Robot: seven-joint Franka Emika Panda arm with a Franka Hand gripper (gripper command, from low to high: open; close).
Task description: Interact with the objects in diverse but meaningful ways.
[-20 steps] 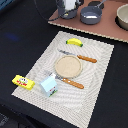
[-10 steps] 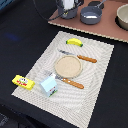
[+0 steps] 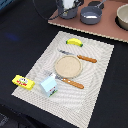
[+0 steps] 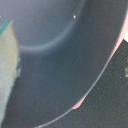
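On black table (image 3: 20,40), woven placemat (image 3: 100,85), pink board (image 3: 107,31) behind

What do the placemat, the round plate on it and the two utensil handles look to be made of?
The placemat looks woven, fabric or straw-like: beige with fine ribbed texture. The round plate seems wood or cork, matte tan with a raised rim. The utensil handles look like smooth orange-brown wood, though plastic is possible.
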